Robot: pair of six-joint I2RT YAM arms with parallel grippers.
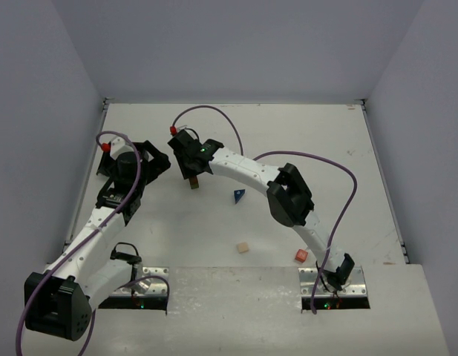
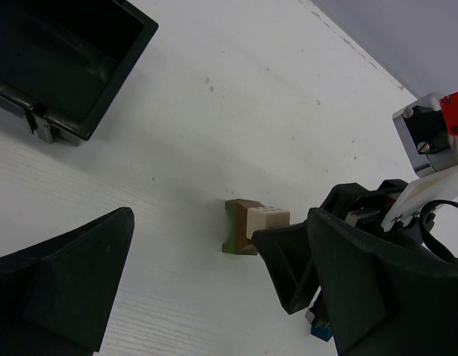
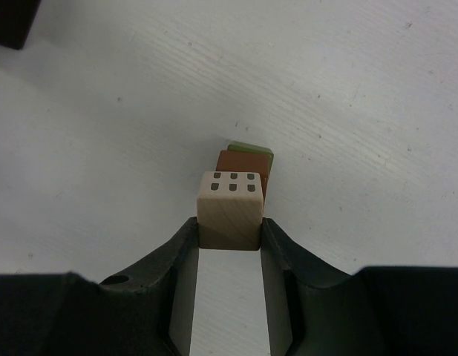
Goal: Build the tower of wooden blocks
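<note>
The right gripper (image 3: 229,231) is opening its two fingers (image 3: 181,256) at the opposite side faces of a tan cube (image 3: 230,199); the jaws are standing only as far apart as the cube is wide. The cube's upper face is carrying six dark rounded marks in two rows of three. Below the cube, the olive-green oblong (image 3: 245,162) is lying on the white table (image 1: 303,141), with a separate brown block on top of it. The cube appears to be resting on the brown block, though contact is not confirmable from the wrist view. The left gripper (image 2: 214,271) is hovering nearby with its jaws spread wide and holding nothing, its camera looking across at the cube. Beside it, the black square tray (image 2: 102,111) is sitting on the table, with part of its dark interior showing. The blue wedge (image 1: 238,196) is lying just right of the stack. The second tan cube (image 1: 243,247) and the red cube (image 1: 301,255) are lying well apart from it, nearer the arm bases.
</note>
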